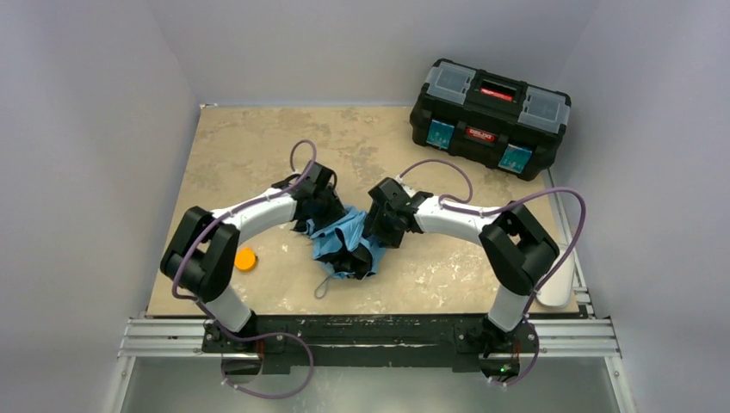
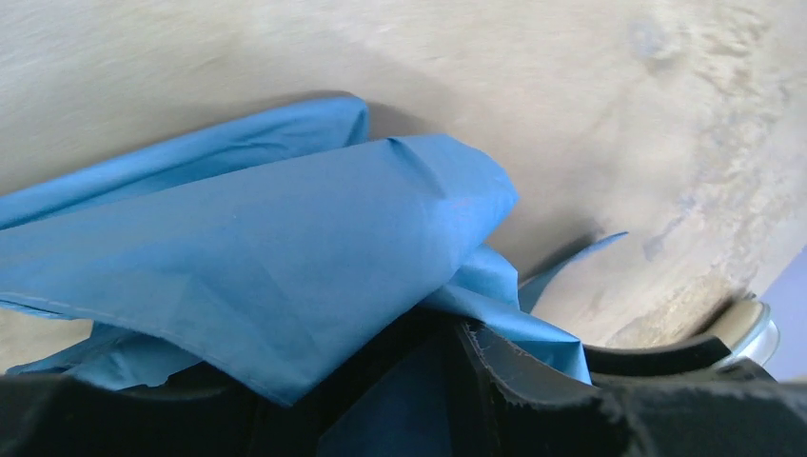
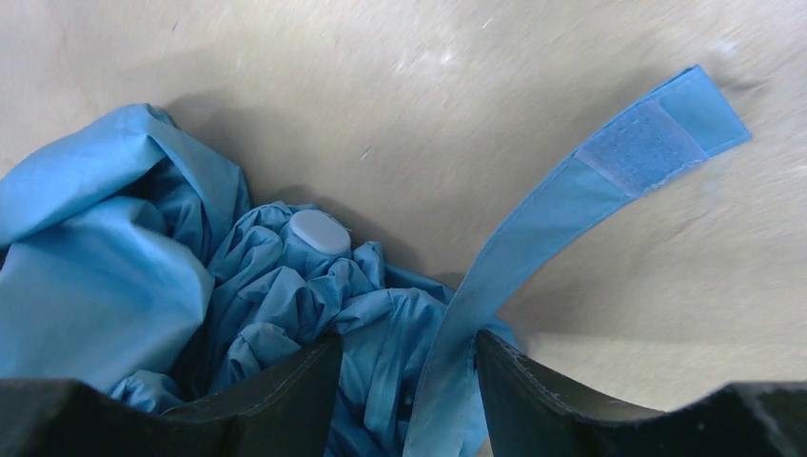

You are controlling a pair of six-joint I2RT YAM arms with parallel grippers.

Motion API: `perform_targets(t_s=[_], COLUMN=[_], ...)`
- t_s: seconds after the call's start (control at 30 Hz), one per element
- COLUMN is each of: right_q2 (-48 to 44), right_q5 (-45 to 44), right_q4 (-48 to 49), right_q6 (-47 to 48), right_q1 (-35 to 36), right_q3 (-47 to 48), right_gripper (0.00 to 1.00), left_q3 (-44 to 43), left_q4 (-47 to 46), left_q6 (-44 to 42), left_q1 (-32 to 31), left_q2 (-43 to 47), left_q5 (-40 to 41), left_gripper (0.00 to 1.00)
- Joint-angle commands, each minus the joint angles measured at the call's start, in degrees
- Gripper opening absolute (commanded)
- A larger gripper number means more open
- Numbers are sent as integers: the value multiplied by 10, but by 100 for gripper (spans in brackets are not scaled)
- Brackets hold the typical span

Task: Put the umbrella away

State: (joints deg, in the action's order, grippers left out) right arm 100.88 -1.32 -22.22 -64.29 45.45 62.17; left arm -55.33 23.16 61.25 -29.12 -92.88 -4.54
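Note:
The umbrella (image 1: 344,243) lies collapsed and crumpled at the table's middle, light blue fabric with black folds. My left gripper (image 1: 317,205) is at its far left edge. In the left wrist view the blue canopy (image 2: 266,257) drapes over and between the jaws. One finger (image 2: 533,367) shows and the other is covered. My right gripper (image 1: 381,228) is on the umbrella's right side. In the right wrist view its fingers (image 3: 276,400) close round the bunched canopy (image 3: 381,333) and the closure strap (image 3: 571,190), which rises to the right. A pale cap (image 3: 319,231) sits above.
A black toolbox (image 1: 491,107) stands shut at the back right. A small orange tape measure (image 1: 246,259) lies by the left arm. A grey-beige oblong case (image 1: 559,280) lies at the table's right edge.

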Motion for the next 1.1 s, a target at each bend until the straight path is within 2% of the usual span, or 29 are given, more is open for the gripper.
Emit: perform_targets(t_s=[0.0,0.1,0.23,0.33,0.53,0.57,0.7,0.73,0.9,1.07], right_q2=[-9,-25,-61,-92,-163,-175,-229,-243,-283,-294], right_q5=[-36,-35,-36,-49,-102,-107,-163,-176,-184,-156], right_q4=[29,24,11,-8,-68,-77,-122,-125,-126,-122], right_q6=[-4,7,16,29,61,68,88,92,135,171], right_q1=[-20,-28,-29,-29,-29,-29,-30,-31,-78,-161], right_q3=[20,3,-22,-35,-51,-51,-49,-53,-65,-59], right_gripper=[55,55,55,57,69,71,95,98,99,99], left_q3=[-73,-94,-177,-237,-305,-315,-342,-343,-340,-334], left_q4=[-46,-35,66,139,193,203,234,237,245,234], left_q6=[-34,-101,-235,-305,-370,-379,-411,-420,-487,-509], left_q1=[-36,-36,-36,-36,-36,-36,-40,-43,-90,-148], left_q2=[-26,-26,-42,-41,5,11,45,65,122,119], left_q5=[-45,-50,-39,-12,27,30,20,19,16,-2], left_gripper=[43,44,51,61,85,86,88,88,88,84])
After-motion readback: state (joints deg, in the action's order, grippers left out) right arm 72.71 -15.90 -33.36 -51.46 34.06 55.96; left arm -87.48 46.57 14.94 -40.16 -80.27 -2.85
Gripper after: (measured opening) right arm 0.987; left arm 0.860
